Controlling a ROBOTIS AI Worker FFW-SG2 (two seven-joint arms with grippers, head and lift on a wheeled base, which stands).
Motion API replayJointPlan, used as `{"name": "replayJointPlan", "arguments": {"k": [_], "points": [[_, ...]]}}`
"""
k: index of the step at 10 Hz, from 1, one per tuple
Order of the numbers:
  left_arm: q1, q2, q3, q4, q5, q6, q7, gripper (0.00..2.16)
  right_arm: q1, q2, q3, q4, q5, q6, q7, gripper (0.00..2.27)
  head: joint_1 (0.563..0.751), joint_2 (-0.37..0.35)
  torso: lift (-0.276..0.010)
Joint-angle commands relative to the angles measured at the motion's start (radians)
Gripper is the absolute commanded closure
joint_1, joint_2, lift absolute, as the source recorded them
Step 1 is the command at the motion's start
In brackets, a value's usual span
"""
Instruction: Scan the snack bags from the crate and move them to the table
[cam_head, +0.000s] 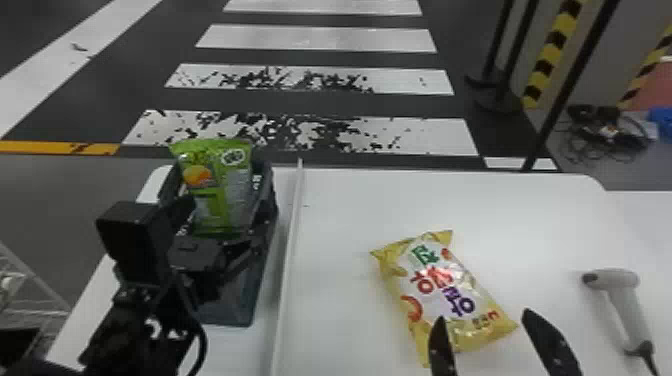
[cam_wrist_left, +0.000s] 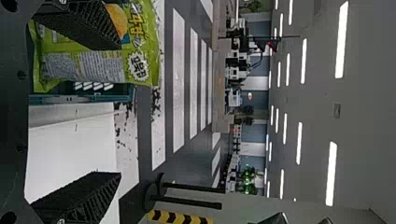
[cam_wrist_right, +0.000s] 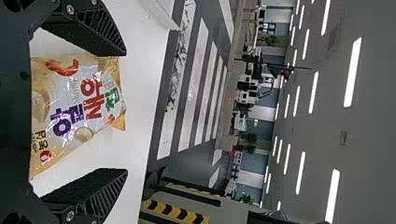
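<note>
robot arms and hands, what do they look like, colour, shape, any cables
The left arm is black, with a boxy black block near the wrist and a thin black cable curving beside it. The left hand and right hand look alike: black, each with two tapering fingers, ribbed along the side, and small silvery screws near their bases.

So you had a dark floor (cam_head: 110, 90) with white crosswalk stripes (cam_head: 310, 37) out front, nearer ones pretty scuffed, black-and-yellow hazard tape (cam_head: 552, 45) and tangled cables (cam_head: 620, 135) off right, plus glowing ceiling lights (cam_wrist_left: 342, 39).
</note>
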Motion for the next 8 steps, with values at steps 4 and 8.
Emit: {"name": "replayJointPlan", "arguments": {"k": [4, 8], "points": [[0.242, 0.001, 0.102, -0.099, 0.001, -0.144, -0.002, 0.03, -0.004, -0.018, -0.031, 0.005, -0.025, -0.006, 0.081, 0.11, 0.695, 0.124, -0.095], [0.335, 0.001, 0.099, -0.114, -0.001, -0.212, -0.018, 0.03, -0.001, -0.026, -0.048, 0.017, 0.011, 0.107, 0.236, 0.10, 0.695, 0.171, -0.095]]}}
